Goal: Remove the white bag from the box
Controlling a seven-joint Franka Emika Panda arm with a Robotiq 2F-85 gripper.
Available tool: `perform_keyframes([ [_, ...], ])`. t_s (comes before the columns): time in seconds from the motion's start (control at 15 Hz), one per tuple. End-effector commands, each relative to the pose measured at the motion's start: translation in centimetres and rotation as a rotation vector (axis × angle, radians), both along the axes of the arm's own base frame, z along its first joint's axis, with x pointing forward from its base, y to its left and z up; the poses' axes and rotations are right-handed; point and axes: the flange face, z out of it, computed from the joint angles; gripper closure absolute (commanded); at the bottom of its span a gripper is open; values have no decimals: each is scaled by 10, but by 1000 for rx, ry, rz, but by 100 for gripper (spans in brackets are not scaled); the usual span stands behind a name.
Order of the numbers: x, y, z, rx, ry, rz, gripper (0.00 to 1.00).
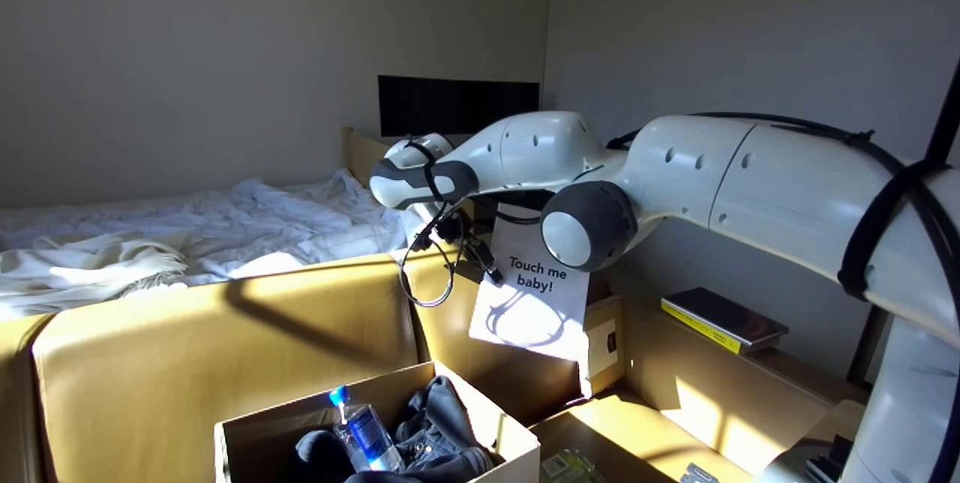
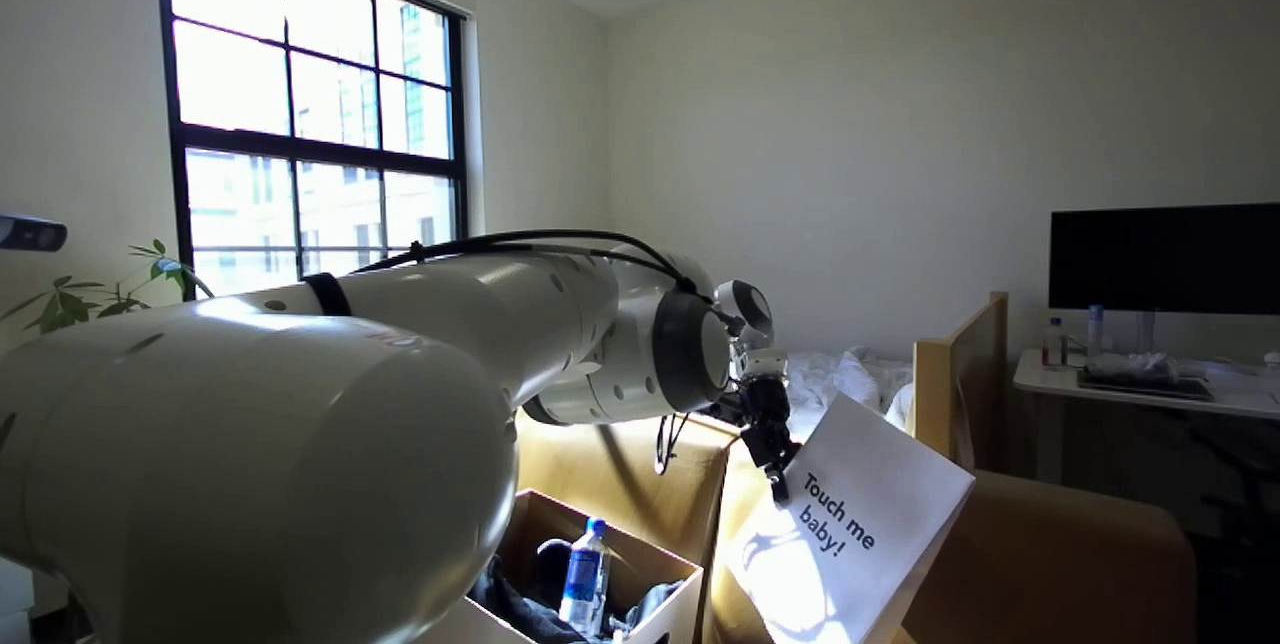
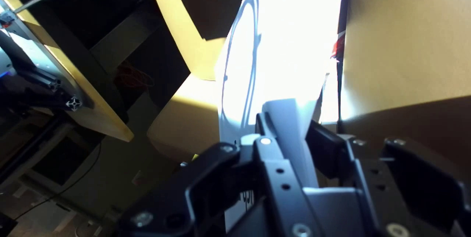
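On the white bag (image 1: 528,300), in both exterior views, it is written in dark letters (image 1: 537,274): "Touch me baby!" In the wrist view, only a few letters appear, partly hidden. On the bottle (image 1: 364,434), the blue label (image 1: 369,427) cannot be read.

With my gripper (image 1: 491,273) I'm holding the white paper bag (image 1: 529,307) mid-frame; bottom left of centre, a blue-capped bottle (image 1: 367,434) is leaning in the cardboard box (image 1: 262,430).

White bag (image 2: 862,489) w/ blk lettering (image 1: 536,271), blk claw (image 2: 781,487), tan couch (image 1: 172,355)
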Motion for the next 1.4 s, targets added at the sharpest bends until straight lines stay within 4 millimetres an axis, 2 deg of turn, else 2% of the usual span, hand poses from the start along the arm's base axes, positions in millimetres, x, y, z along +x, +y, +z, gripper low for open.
perform_keyframes([
  [0.0, 0, -36, -32, -171, -36, -90, 95],
  [0.13, -10, -50, -61, -260, -16, -145, 95],
  [0.2, -14, -49, -69, -289, -1, -160, 95],
  [0.47, -25, -33, -69, -378, 21, -195, 95],
  [0.6, -32, -36, -71, -432, 44, -226, 95],
  [0.67, -35, -40, -72, -456, 59, -250, 60],
  [0.93, -55, -56, -81, -540, 166, -319, 35],
  [1.27, -65, -74, -84, -575, 231, -376, 2],
  [1.33, -66, -76, -83, -572, 242, -381, 1],
])
